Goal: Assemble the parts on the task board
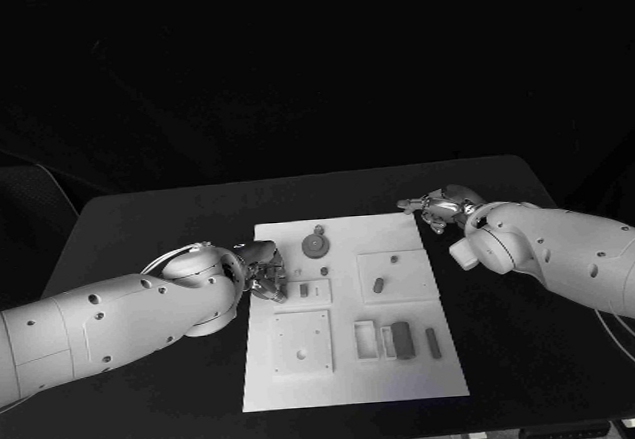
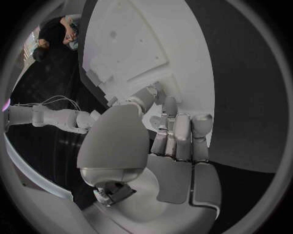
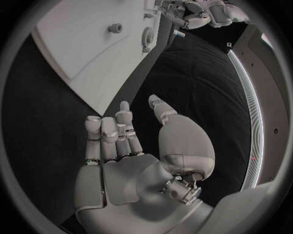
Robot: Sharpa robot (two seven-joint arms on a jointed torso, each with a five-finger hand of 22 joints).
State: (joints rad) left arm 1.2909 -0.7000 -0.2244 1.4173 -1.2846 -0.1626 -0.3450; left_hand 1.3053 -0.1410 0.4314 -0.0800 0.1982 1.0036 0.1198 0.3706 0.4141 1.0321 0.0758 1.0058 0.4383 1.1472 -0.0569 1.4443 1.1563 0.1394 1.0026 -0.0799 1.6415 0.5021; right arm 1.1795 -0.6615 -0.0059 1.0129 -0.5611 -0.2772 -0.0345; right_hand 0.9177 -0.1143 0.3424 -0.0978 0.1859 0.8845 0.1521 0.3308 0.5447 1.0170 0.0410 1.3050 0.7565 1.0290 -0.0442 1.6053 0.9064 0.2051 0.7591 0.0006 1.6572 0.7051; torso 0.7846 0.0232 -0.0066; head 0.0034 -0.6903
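The white task board (image 1: 357, 382) lies in the middle of the black table. On it are a round toothed part (image 1: 315, 245), two small pegs (image 1: 380, 285), a dark block (image 1: 402, 340) and a thin rod (image 1: 432, 343). My left hand (image 1: 260, 268) is at the board's left edge; its fingers (image 2: 177, 129) lie side by side with the tips on the board's rim (image 2: 140, 44), and they most likely hold something. At the board's far right corner my right hand (image 1: 440, 210) hovers over the table, fingers (image 3: 113, 129) spread and empty. The right wrist view also shows the toothed part (image 3: 146, 35) and a peg (image 3: 114, 28).
A raised square plate (image 1: 302, 343) with holes sits at the board's near left, and a smaller plate (image 1: 305, 292) lies just by my left fingertips. Black table (image 1: 145, 230) surrounds the board on all sides.
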